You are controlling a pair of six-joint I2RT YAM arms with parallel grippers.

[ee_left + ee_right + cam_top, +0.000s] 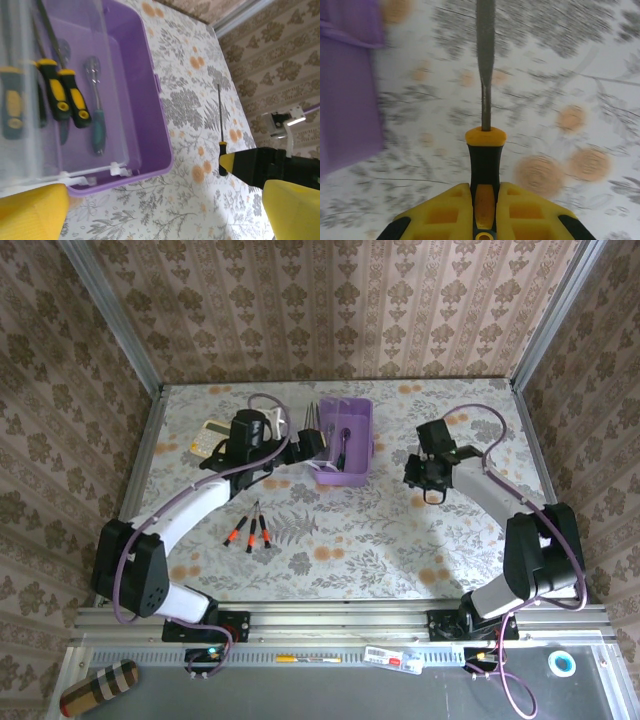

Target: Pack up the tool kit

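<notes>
The table [400,530] with its flower-pattern cover takes the middle of the top view, and both arms reach over it from the lower edge.

The left arm goes up to the centre. Its pincer [318,445] stands at the left side of the purple case [366,440] and is spread wide with nothing between. In the left wrist view the two yellow fingers [30,210] sit in the lower corners, far from each other.

The right arm bends in from the right. Its pincer [425,475] hangs to the right of the case, apart from it. In the right wrist view this pincer [485,205] is pressed onto the black and yellow handle of a screwdriver [485,150], whose metal shaft points to the top of the frame.

The case is open, in the upper centre of the table. In the left wrist view it fills the upper left. Its clear lid [30,75] is there too, but I cannot tell how it stands.

A yellow calculator [207,440] lies at the upper left, well apart from the case.

Inside the case lie at least three screwdrivers with yellow and black handles [65,95] and just beside them a teal-handled tool [96,115].

Three small orange-handled screwdrivers [250,530] lie side by side on the table, below and left of the case.
</notes>
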